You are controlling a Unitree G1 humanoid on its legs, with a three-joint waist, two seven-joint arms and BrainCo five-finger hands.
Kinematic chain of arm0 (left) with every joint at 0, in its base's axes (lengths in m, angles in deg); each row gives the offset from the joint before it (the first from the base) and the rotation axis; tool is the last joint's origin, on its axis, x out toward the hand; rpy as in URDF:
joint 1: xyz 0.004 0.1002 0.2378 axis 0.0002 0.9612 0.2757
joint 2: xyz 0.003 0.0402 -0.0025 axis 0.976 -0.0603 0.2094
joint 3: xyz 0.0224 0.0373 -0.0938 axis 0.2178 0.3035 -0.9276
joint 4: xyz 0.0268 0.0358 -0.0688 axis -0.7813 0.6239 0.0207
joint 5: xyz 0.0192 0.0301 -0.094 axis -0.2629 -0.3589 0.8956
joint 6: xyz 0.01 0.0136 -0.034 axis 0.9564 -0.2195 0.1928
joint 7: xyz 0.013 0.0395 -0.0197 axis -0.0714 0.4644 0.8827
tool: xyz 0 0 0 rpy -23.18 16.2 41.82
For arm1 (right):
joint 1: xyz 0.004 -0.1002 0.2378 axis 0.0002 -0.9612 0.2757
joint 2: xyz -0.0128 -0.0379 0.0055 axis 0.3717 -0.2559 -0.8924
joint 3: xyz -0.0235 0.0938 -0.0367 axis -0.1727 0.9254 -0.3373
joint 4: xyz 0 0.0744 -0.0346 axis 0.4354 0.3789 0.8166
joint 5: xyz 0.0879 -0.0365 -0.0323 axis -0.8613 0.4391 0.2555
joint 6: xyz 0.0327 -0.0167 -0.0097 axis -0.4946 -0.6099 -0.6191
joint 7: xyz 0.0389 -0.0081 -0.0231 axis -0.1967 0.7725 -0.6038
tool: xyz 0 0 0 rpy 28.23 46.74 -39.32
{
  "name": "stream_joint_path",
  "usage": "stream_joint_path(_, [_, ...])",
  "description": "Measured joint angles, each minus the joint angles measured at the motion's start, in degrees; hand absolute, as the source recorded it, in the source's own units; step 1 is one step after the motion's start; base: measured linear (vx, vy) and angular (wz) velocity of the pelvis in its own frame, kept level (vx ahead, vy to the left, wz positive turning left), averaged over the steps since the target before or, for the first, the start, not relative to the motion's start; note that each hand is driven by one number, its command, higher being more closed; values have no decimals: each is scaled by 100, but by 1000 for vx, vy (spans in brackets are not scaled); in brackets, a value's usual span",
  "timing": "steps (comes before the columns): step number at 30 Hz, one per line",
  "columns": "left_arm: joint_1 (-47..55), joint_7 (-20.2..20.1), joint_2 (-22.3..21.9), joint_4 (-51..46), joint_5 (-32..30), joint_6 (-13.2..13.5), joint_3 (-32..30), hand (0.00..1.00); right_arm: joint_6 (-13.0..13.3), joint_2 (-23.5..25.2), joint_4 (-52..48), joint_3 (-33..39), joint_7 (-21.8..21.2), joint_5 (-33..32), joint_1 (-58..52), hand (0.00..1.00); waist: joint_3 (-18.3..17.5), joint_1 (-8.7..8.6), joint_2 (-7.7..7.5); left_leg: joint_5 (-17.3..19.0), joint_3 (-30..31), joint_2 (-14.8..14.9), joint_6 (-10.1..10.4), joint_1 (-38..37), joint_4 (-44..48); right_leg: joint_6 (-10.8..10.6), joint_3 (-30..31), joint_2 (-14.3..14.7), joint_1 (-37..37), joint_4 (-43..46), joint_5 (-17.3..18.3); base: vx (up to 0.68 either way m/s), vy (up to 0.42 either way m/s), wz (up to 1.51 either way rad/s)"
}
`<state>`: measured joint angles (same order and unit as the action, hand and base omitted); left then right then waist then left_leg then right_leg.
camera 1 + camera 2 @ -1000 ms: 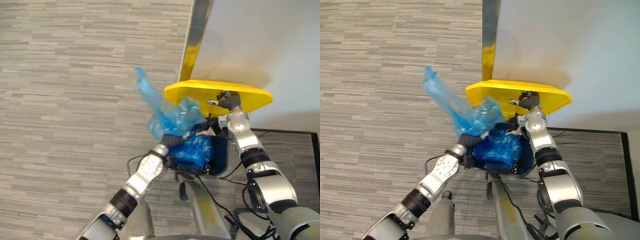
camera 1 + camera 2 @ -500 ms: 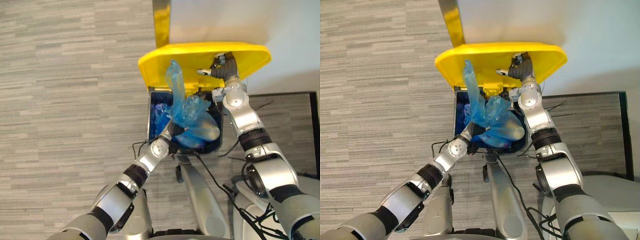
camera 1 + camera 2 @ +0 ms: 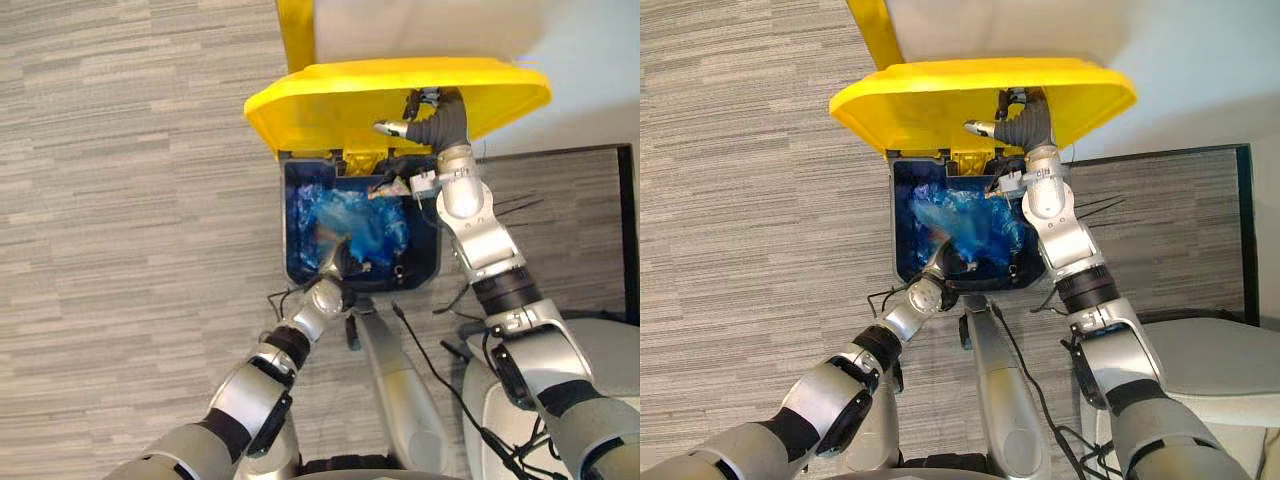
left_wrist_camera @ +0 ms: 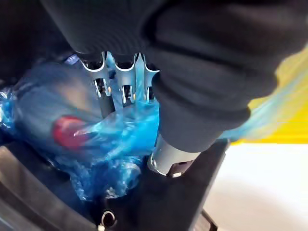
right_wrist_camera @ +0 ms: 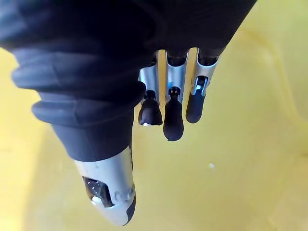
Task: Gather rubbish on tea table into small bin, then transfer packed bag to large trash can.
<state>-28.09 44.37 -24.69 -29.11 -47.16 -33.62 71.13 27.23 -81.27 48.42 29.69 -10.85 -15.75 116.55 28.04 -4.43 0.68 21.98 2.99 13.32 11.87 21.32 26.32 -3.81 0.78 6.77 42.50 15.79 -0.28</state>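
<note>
One dark-blue plastic trash can (image 3: 284, 232), open; left hand (image 3: 336, 266) lets go of the crumpled blue plastic bag (image 3: 356, 220) inside; right hand (image 3: 436, 116), fingers relaxed, props its yellow lid (image 3: 325, 100).

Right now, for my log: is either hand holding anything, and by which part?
Left hand is letting go of the blue bag; right hand holds nothing, just props the yellow lid.

Left arm reaches up from lower left, left hand (image 3: 336, 264) at centre frame, fingers (image 4: 124, 91) opening to release the blue bag (image 3: 358, 225). Right arm stretches upward, right hand (image 3: 432, 116) at upper centre, fingers (image 5: 173, 118) loosely straight.
</note>
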Motion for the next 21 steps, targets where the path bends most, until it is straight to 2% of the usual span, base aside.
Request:
stream_joint_path(4, [12,5,13,-167,1,-4,-14,0,22,19,-176,-1,-15,94,-563,0,-4,17,-5,85,-18,47,65,49,509,27,-160,-35,-157,27,12,36,10,12])
stream_joint_path(6, [136,0,37,-236,9,-3,-14,0,22,18,-169,0,-70,181,-935,0,-11,-51,-17,93,-14,-3,40,-27,595,75,-266,-163,-347,59,31,-30,65,39])
stream_joint_path(9, [600,-4,297,-445,20,28,-8,0,26,157,-164,-4,-214,380,-1748,0,-44,-97,-93,92,10,-130,-21,-348,591,61,-332,-367,-840,35,30,-79,97,37])
stream_joint_path(11, [1013,-7,591,-578,79,48,-23,0,28,283,-160,-2,-304,529,-2287,0,-77,-80,-142,118,15,-166,-75,-549,687,-59,-367,-441,-1209,-145,-83,-81,132,22])
stream_joint_path(13, [1650,-30,981,-863,291,82,-283,0,11,446,-134,6,-451,598,-3029,0,-259,50,-342,133,-38,-407,-235,-655,759,-186,-220,-584,-1490,-561,-407,-113,191,-8])
stream_joint_path(14, [1843,-47,1076,-931,356,100,-392,0,14,486,-129,5,-517,661,-3210,0,-311,83,-395,109,-108,-466,-343,-693,766,-226,-148,-618,-1549,-681,-484,-124,254,-27])
stream_joint_path(15, [2195,-135,1293,-1035,560,119,-575,0,17,561,-122,10,-648,791,-3558,0,-404,107,-537,3,-241,-658,-514,-804,759,-234,-163,-800,-1714,-1003,-590,-150,211,-46])
stream_joint_path(16, [2602,-172,1411,-1214,696,140,-785,0,38,597,-96,16,-729,892,-3866,0,-497,176,-546,-162,-486,-587,-696,-895,544,-493,-415,-919,-1741,-1083,-353,-199,180,-80])
stream_joint_path(17, [2984,-251,1520,-1411,911,165,-1073,0,83,632,67,27,-832,991,-4035,0,-542,241,-517,-307,-764,-516,-811,-987,332,55,-569,-1004,-1387,-12,-239,-206,112,-80])
stream_joint_path(19, [3404,-315,1567,-1537,1083,165,-1294,0,112,643,223,146,-941,1026,-4395,0,-627,199,-386,-498,-822,-465,-866,-1052,97,328,-563,-1023,-1218,1482,15,-140,87,-37])
stream_joint_path(20, [3831,-430,1614,-1776,1237,173,-1402,0,138,694,364,363,-1047,1034,-4796,0,-739,201,-364,-664,-846,-475,-858,-1218,-208,347,-561,-1117,-1369,2453,365,-76,47,-8])
stream_joint_path(21, [4091,-505,1633,-1942,1318,187,-1464,0,142,735,416,507,-1116,1047,-5032,0,-827,199,-354,-740,-852,-482,-846,-1271,-355,339,-533,-1165,-1528,2797,546,-50,-18,-8])
